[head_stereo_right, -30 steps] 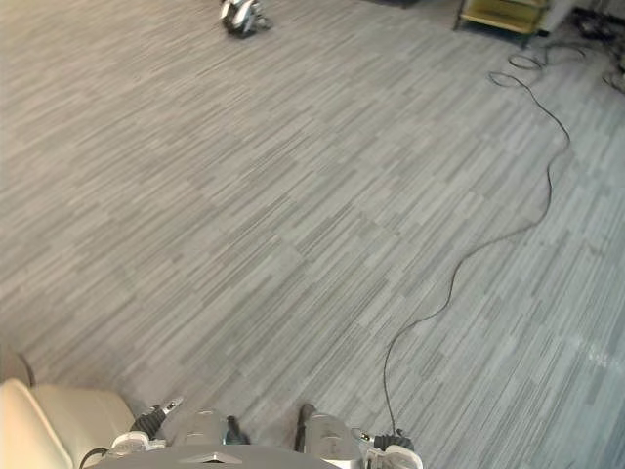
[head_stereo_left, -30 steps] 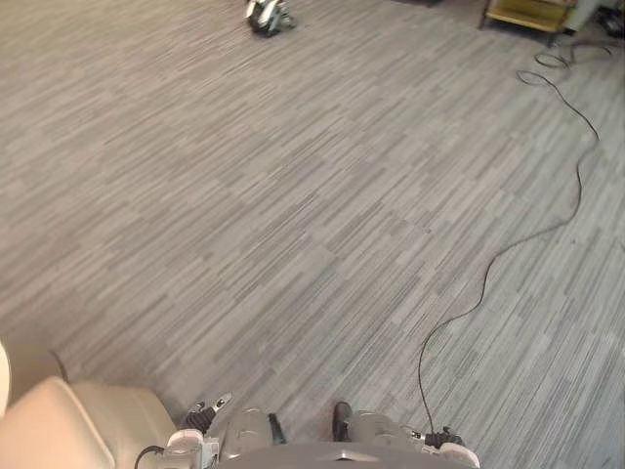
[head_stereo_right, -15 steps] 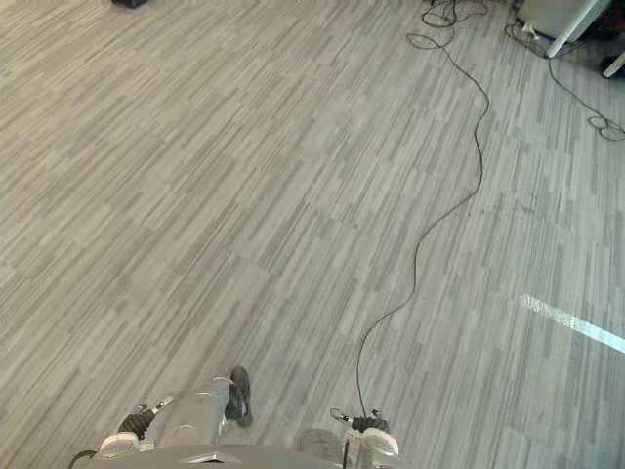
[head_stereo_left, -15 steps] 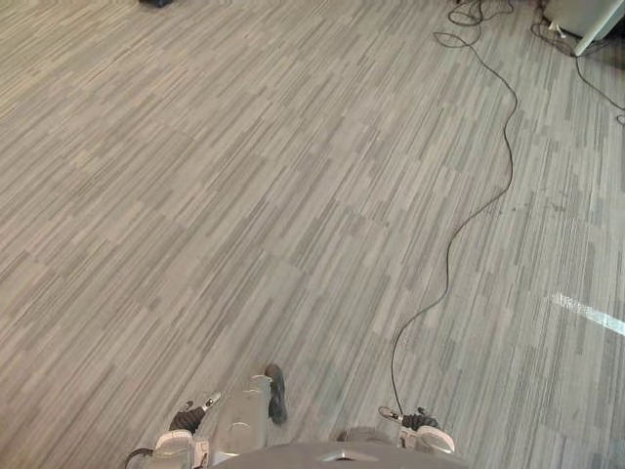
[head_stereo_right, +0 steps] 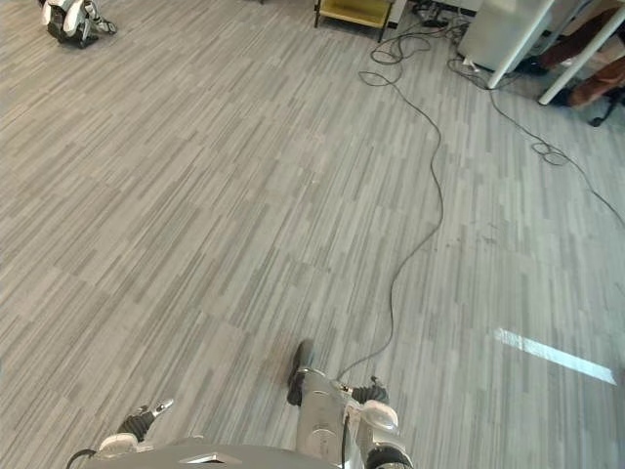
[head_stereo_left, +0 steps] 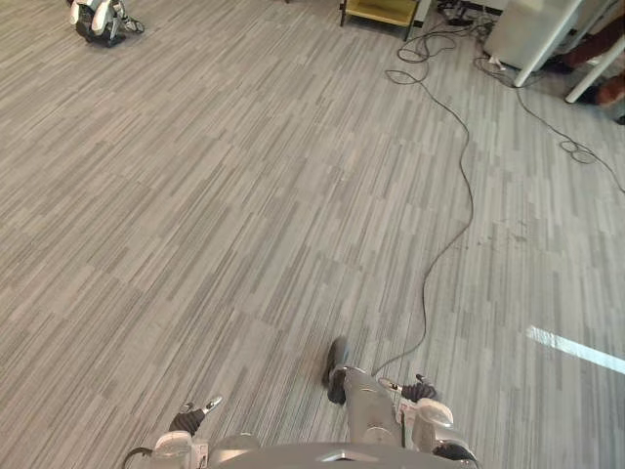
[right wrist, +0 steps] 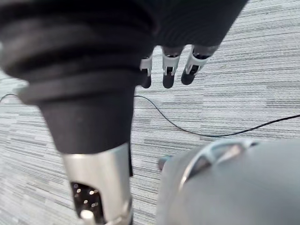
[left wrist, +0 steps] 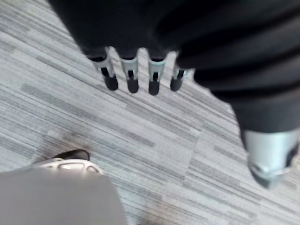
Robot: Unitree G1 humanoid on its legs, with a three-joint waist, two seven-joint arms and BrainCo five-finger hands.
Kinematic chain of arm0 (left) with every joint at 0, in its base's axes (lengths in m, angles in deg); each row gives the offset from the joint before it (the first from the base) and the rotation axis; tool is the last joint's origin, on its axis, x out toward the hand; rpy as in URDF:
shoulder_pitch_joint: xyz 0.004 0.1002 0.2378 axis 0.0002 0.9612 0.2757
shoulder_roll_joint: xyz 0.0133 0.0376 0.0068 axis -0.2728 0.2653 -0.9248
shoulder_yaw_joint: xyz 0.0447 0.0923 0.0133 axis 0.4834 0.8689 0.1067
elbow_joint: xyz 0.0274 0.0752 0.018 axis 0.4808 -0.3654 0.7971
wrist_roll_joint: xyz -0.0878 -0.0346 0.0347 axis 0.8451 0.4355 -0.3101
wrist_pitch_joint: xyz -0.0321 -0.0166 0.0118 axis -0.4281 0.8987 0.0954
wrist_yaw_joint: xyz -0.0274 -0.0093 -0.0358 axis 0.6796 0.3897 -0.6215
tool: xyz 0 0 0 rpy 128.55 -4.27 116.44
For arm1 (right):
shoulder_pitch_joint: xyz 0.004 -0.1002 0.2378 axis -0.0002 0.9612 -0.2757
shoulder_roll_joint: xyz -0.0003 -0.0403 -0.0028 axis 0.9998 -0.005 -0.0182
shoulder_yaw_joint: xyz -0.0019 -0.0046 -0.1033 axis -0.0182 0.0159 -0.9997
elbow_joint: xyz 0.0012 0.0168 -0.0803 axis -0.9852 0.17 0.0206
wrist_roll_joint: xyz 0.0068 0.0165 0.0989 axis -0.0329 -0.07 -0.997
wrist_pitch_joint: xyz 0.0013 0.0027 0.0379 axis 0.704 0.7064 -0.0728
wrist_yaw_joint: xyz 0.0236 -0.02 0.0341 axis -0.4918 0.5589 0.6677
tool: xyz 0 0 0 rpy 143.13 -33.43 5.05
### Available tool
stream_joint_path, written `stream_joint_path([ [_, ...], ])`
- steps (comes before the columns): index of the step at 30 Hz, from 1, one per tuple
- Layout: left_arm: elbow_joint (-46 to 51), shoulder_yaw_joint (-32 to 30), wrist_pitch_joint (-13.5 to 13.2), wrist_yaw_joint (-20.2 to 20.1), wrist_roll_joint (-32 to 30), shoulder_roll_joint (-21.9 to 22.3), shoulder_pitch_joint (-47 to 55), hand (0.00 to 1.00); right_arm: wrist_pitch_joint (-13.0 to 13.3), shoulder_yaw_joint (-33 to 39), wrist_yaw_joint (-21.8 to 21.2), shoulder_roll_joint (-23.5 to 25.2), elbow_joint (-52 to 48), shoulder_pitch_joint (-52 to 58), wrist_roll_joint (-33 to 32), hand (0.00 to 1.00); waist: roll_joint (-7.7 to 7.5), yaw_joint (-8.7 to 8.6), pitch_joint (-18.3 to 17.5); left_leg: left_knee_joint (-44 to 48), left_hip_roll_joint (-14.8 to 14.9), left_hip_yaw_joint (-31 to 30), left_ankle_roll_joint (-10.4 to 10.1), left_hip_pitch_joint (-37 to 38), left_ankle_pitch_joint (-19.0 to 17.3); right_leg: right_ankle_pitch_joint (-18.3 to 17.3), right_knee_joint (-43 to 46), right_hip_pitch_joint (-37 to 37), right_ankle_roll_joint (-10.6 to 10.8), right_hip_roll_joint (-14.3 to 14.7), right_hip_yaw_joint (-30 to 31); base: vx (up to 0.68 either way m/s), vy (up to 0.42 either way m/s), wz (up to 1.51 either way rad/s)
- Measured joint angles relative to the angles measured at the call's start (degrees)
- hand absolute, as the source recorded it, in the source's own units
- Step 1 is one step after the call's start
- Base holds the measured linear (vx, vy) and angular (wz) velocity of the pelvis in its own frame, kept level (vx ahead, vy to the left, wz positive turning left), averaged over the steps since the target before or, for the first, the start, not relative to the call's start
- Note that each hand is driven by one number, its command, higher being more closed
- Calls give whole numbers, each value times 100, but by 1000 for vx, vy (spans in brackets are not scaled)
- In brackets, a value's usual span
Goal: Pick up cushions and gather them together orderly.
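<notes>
Left wrist view has my left hand (left wrist: 132, 77) hanging loose over the floor (left wrist: 154, 140), holding nothing; my right hand (right wrist: 168, 75) is equally slack and empty. Where the cushions lie I cannot tell, so I'd turn slowly and scan low, hands relaxed.

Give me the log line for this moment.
left hand: open, empty | right hand: open, empty | ahead: yellow cart across floor
</notes>
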Motion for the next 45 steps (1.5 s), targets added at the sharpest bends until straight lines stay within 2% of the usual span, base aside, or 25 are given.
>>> stream_joint_path([
  [3,-41,14,-20,2,-89,256,-98,0,6,79,-3,-227,24,-12,43,0,462,-2,38,643,430,-466,-177,-222,100,-283,803,-197,-343,246,-63,528,-315,10],
  [4,-41,-4,-20,-14,-114,259,-106,0,3,229,9,-213,27,7,47,0,553,-21,16,1837,690,-783,-643,-628,459,-731,1103,-24,-402,375,-202,503,-274,5],
  [5,-39,-13,-20,-15,-114,261,-107,0,-5,230,11,-213,28,15,45,0,579,-43,30,2273,770,-877,-707,-766,650,-836,1129,94,-410,417,-249,504,-261,11],
  [7,-10,-15,-21,-21,-117,269,-91,0,6,147,20,-221,-4,149,31,0,642,11,47,4253,1116,-1034,-934,-1469,1669,-1212,1027,746,-601,671,-243,512,-152,-8],
  [9,62,-70,-25,-23,-118,257,-82,0,17,40,23,-208,-27,209,-28,0,645,71,50,5409,1302,-664,-738,-2033,1260,-1423,852,1276,-669,834,-73,492,-99,-30],
  [11,89,-93,-25,-18,-117,257,-73,0,8,10,27,-201,-13,244,-35,0,577,149,80,5571,1262,-291,-544,-2470,888,-1505,557,1759,-623,864,91,358,-25,-39],
  [13,224,-79,-24,-10,-115,286,26,0,-1,19,31,-157,13,252,-100,0,576,262,78,4898,1135,61,-415,-3108,481,-1566,165,2285,-534,841,363,552,72,-65],
  [16,233,-14,-24,-9,-115,255,32,0,-5,189,57,-36,16,246,-155,0,503,326,82,2819,775,180,-434,-3447,505,-1711,-116,2759,-285,610,536,446,158,-40],
  [17,235,-5,-26,-7,-115,251,40,0,-9,215,85,-42,53,283,-151,0,470,347,83,1340,486,126,-558,-3436,924,-1823,-260,3019,-117,432,617,491,243,-23],
  [19,270,41,-42,-5,-111,283,142,0,-5,178,107,-46,110,304,-149,0,508,442,67,59,396,-51,-811,-3536,1590,-1959,-574,3360,94,327,829,522,321,-48],
  [21,250,37,-49,-9,-106,230,202,0,-17,68,105,23,279,241,-143,0,356,597,-32,602,312,58,-555,-3670,2220,-2088,-808,3551,4,141,1041,567,329,-60],
  [22,250,28,-69,0,-106,170,179,0,-27,61,101,133,399,169,-142,0,225,598,-55,1052,280,70,-232,-3888,2005,-1906,-796,3579,-98,106,1126,590,290,-39],
  [24,247,25,-69,-11,-103,77,148,0,-57,49,84,223,413,113,-113,0,69,614,-63,1540,165,96,90,-3966,1613,-1693,-665,3595,-4,-33,1179,517,268,-10],
  [27,215,-1,-57,-14,-99,6,253,0,-56,38,64,222,436,179,54,0,-159,617,-282,2503,25,321,294,-3891,491,-1758,1111,3082,651,-444,1547,592,345,-18],
  [29,154,47,-40,-14,-97,-100,206,0,-55,41,-3,251,421,210,38,0,-283,515,-310,2552,-213,357,332,-3514,112,-1382,3800,2005,1236,-576,1910,490,224,9],
  [31,150,73,-14,-13,-53,-110,232,0,-47,53,-7,186,422,199,48,0,-290,493,-292,2316,-409,356,407,-2898,-59,-1501,5060,1530,972,-696,1577,507,157,5],
  [32,181,179,-13,-6,12,-117,247,0,-37,58,-11,159,413,201,48,0,-223,440,-286,1939,-510,350,447,-2317,-124,-1822,5310,1318,475,-725,1117,630,148,0],
  [35,172,213,-14,-7,73,-128,240,0,36,85,-36,156,282,172,42,0,-179,363,-270,1290,-521,300,460,-1374,-143,-2458,4665,704,109,-570,114,537,39,11],
  [37,176,210,-17,-11,118,-100,165,0,38,189,-39,94,195,150,46,0,-107,253,-230,959,-447,175,456,-970,-142,-2488,3631,245,-31,-356,-268,585,-37,41],
  [40,179,210,-39,-8,118,-7,127,0,12,237,-31,-12,207,208,58,0,53,133,-121,463,-277,-64,368,-390,-116,-1547,1336,3,-62,123,-253,462,-80,54],
  [41,176,208,-40,-7,113,-19,155,0,-3,232,-32,14,212,289,61,0,23,76,-125,318,-288,-274,180,-135,-146,-969,290,49,-21,215,-196,583,-174,67],
  [42,178,199,-41,-9,113,-32,173,0,-19,232,-32,31,221,395,65,0,-16,70,-136,294,-312,-388,70,-25,-199,-786,-3,62,7,225,-76,740,-249,78],
  [43,156,195,-39,-10,113,-11,175,0,-60,259,-33,29,226,485,68,0,-54,49,-160,297,-283,-627,-88,155,-292,-81,40,89,-233,275,155,506,-182,66],
  [44,130,191,-39,-16,89,51,157,0,-102,311,-31,13,225,497,69,0,141,32,-183,466,-122,-845,-109,163,-293,135,474,-4,-366,304,238,504,-192,61],
  [45,102,189,-39,-13,91,134,132,0,-101,360,-31,-24,223,501,70,0,271,26,-187,648,-24,-962,-146,118,-272,-38,674,-18,-444,356,180,482,-194,41],
])
